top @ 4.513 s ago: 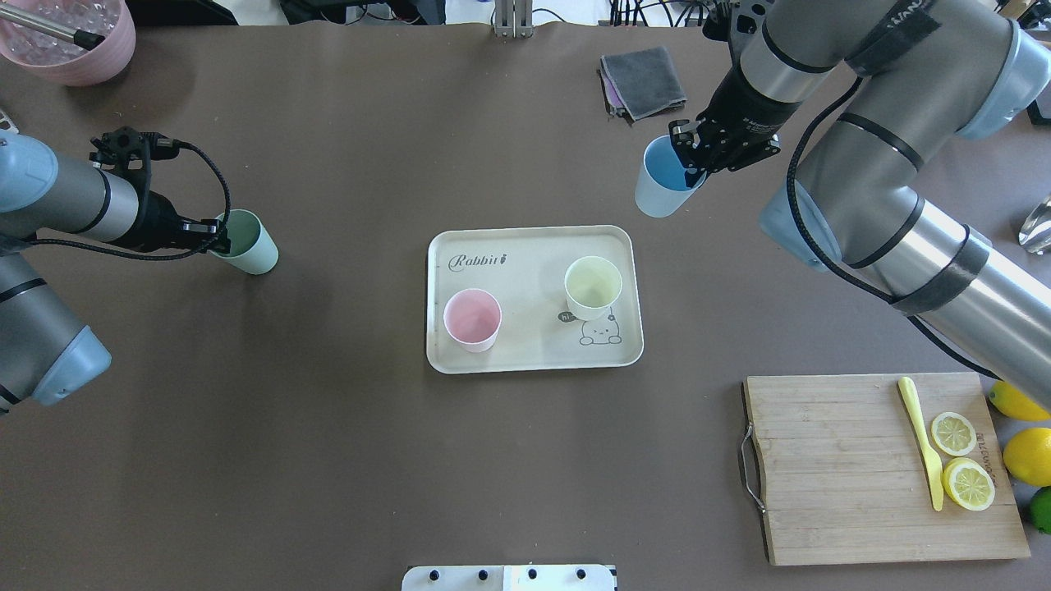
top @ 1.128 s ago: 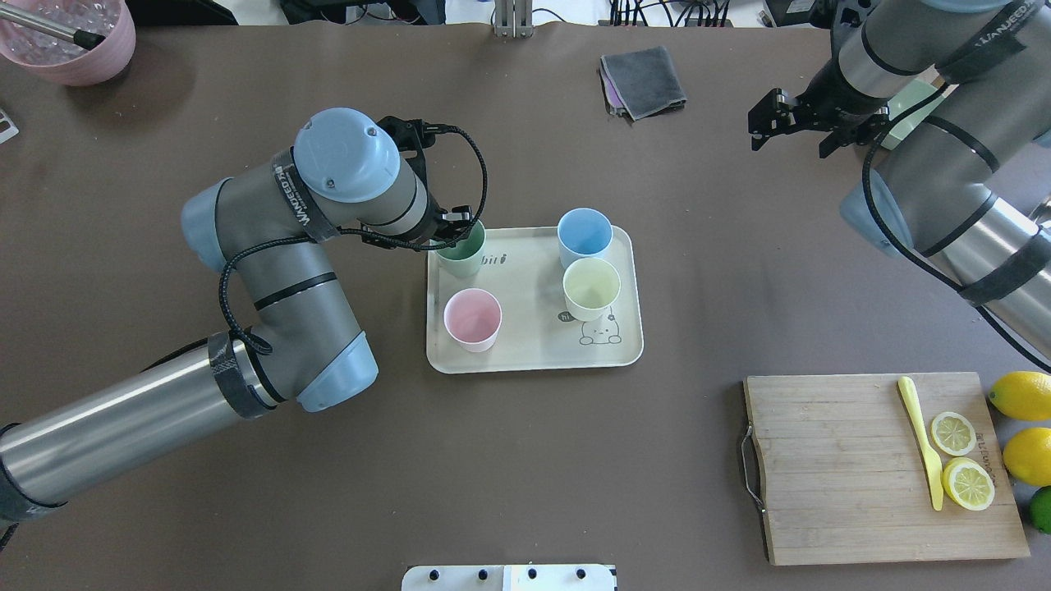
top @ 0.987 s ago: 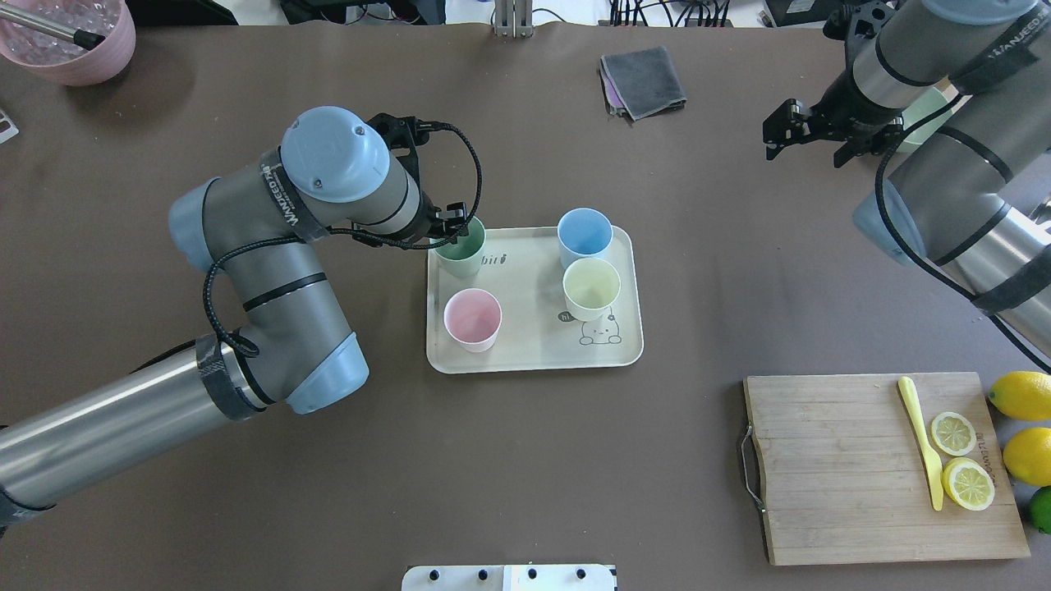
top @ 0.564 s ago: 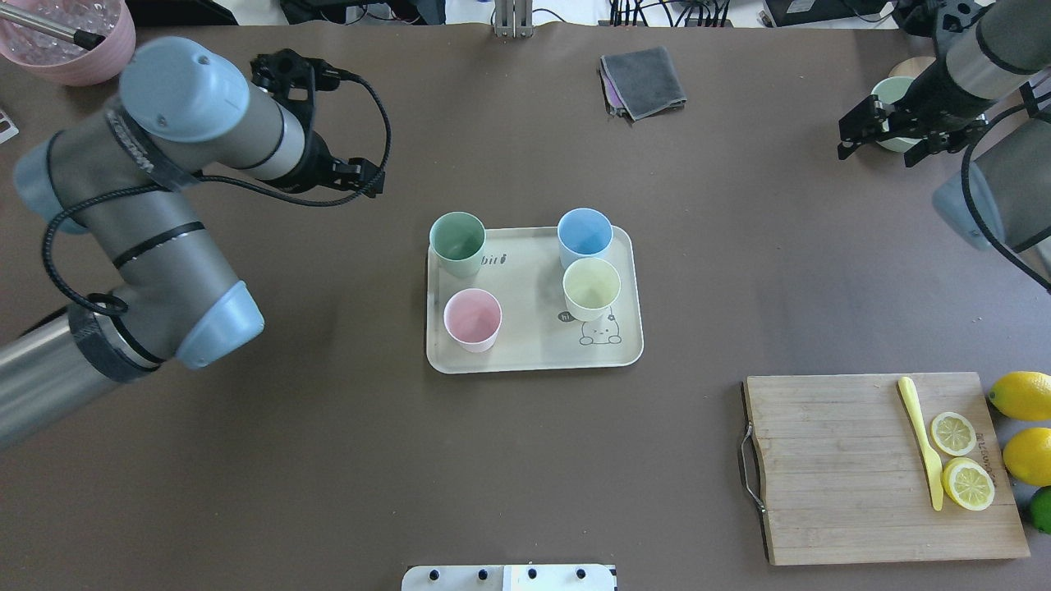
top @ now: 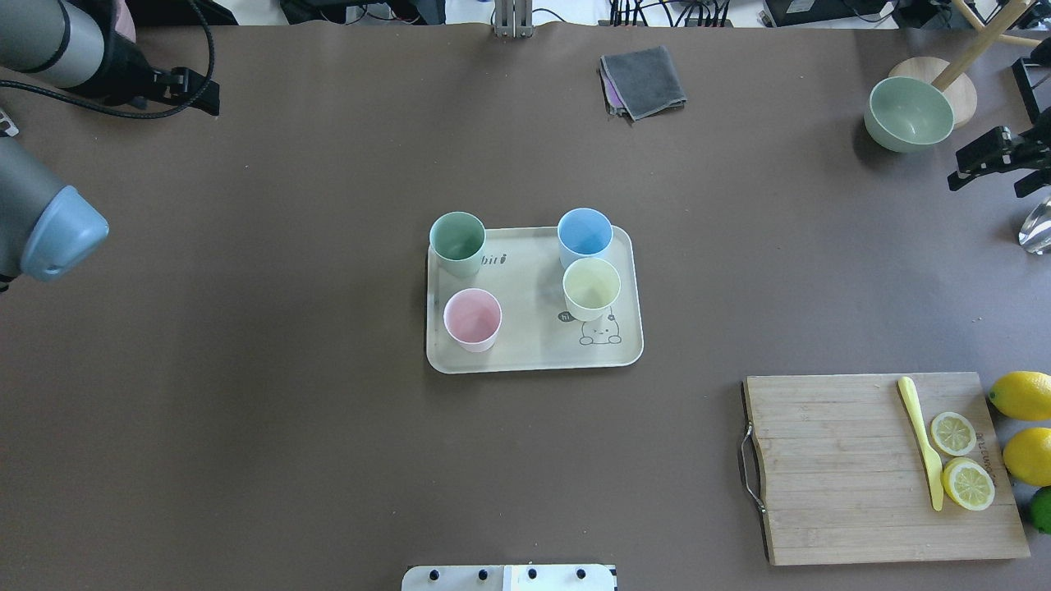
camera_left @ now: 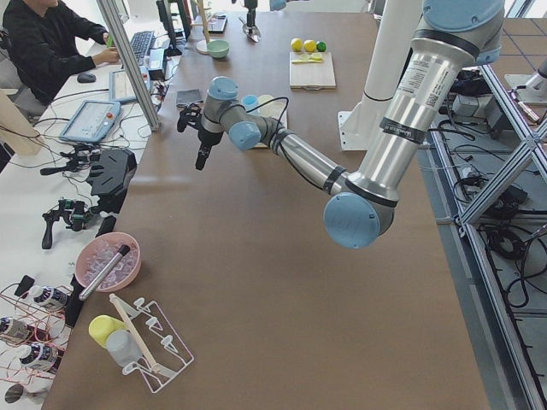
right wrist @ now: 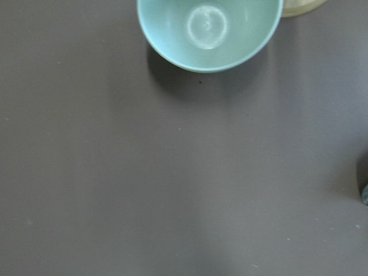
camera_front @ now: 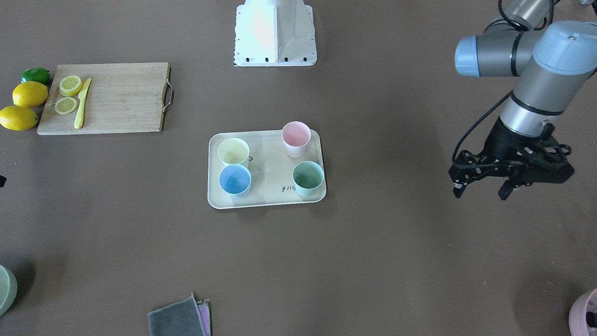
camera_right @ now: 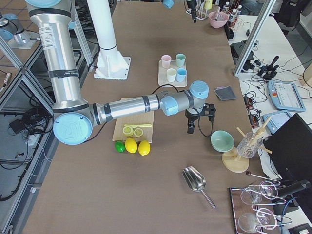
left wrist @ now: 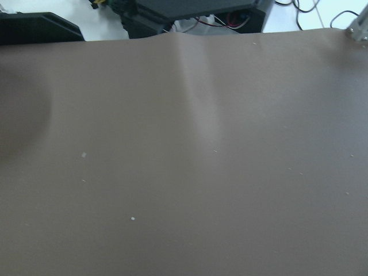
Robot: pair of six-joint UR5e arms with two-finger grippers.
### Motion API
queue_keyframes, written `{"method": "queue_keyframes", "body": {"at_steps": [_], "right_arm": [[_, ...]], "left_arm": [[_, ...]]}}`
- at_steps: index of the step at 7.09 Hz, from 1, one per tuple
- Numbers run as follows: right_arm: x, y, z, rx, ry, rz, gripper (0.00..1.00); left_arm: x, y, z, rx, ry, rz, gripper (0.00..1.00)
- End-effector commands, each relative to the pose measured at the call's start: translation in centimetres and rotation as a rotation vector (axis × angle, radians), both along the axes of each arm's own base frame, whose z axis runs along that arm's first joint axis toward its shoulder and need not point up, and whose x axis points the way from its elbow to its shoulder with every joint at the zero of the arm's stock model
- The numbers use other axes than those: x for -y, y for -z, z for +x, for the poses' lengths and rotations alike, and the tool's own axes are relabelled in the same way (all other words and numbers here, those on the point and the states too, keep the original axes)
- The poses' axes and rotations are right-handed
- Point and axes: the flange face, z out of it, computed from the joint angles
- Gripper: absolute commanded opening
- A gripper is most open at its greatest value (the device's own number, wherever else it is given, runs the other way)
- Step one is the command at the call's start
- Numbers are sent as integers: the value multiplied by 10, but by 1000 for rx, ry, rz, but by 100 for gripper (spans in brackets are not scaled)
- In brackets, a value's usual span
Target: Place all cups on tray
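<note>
One tray (top: 534,355) holds four: mint cup (top: 457,242), blue cup (top: 585,235), yellow cup (top: 591,288), pink cup (top: 472,319). The left gripper (camera_front: 480,192), far left, and the right gripper (top: 989,182), far right, hover with fingers apart.

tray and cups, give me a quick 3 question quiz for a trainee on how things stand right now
1. True or false: the mint green cup stands on the tray, in one of its corners.
2. Which cup stands right next to the pale yellow cup? A) the light blue cup B) the mint green cup C) none, it stands alone
3. Fill in: the left gripper hangs over bare table, away from the tray, with its jaws ____.

Key: 1 true; 2 A; 3 open, and it holds nothing.
</note>
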Motion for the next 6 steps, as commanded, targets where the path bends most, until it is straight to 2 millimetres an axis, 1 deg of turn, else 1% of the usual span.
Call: {"method": "queue_keyframes", "body": {"at_steps": [1, 2, 3, 4, 5, 6], "right_arm": [[-24, -41, 49, -19, 38, 39, 100], [-33, -55, 63, -25, 39, 36, 100], [-41, -67, 78, -24, 67, 65, 100], [-44, -71, 90, -16, 73, 71, 100], [-44, -69, 96, -13, 63, 56, 100], [-44, -71, 98, -8, 59, 49, 100]], "left_arm": [[5, -72, -86, 77, -73, -12, 98], [7, -105, -128, 8, -111, -76, 98], [4, -136, -167, 22, -143, -62, 98], [-9, -172, -198, 64, -178, -45, 98], [-23, -194, -227, 85, -177, -43, 98], [-30, -207, -237, 37, -179, -106, 98]]}}
